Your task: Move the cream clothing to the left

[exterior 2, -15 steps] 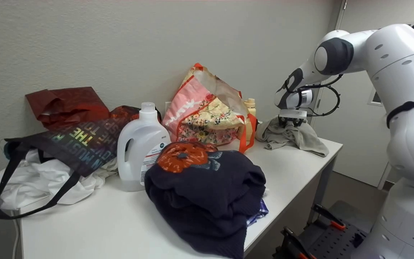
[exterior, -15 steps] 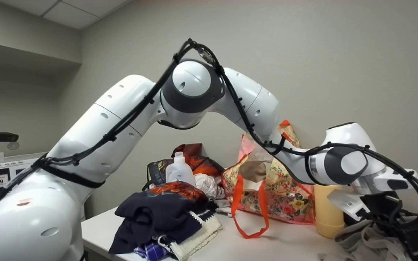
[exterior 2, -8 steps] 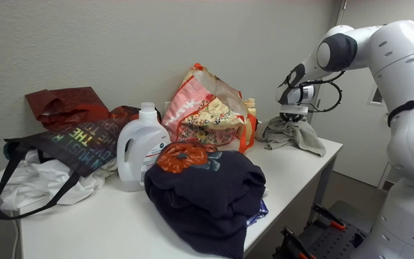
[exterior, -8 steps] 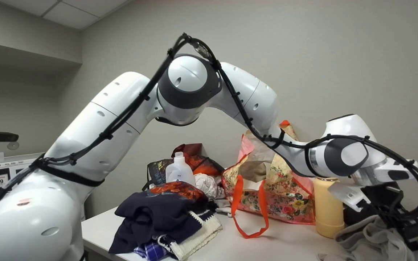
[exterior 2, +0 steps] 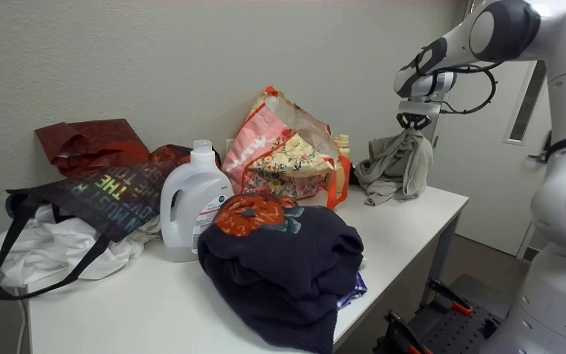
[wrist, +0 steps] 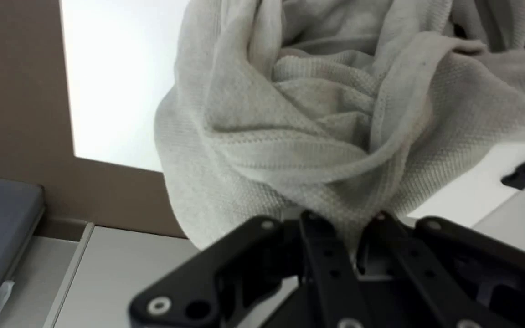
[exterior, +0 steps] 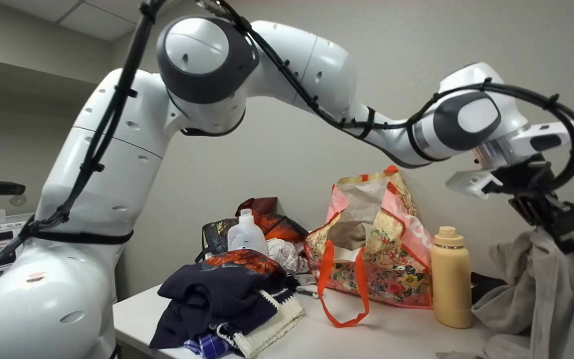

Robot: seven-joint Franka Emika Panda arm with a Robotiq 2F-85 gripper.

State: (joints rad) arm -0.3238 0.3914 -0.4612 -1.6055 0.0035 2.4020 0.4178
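Observation:
The cream clothing is a greyish-cream knit piece (exterior 2: pixel 395 164) at the far right end of the table. It also shows at the right edge of an exterior view (exterior: pixel 551 294) and fills the middle of the wrist view (wrist: pixel 308 114). My gripper (wrist: pixel 347 225) is shut on a pinched fold of it, with the cloth narrowing between the black fingers. In both exterior views the gripper (exterior 2: pixel 413 125) stands above the table and the clothing hangs below it in folds. Its lower part still rests on the tabletop. The fingertips' inner faces are hidden by the cloth.
A yellow bottle (exterior: pixel 451 279) and a floral bag (exterior: pixel 376 249) with orange handles stand beside the clothing. A dark blue sweater pile (exterior 2: pixel 283 265), a jug (exterior 2: pixel 194 201), white cloth (exterior 2: pixel 67 246) and a dark bag (exterior 2: pixel 121 191) lie farther along the white table (exterior 2: pixel 130 314).
The arm has risen and the gripper has lifted the upper part of the clothing off the table. Earlier it was down in the clothing, which lay spread lower.

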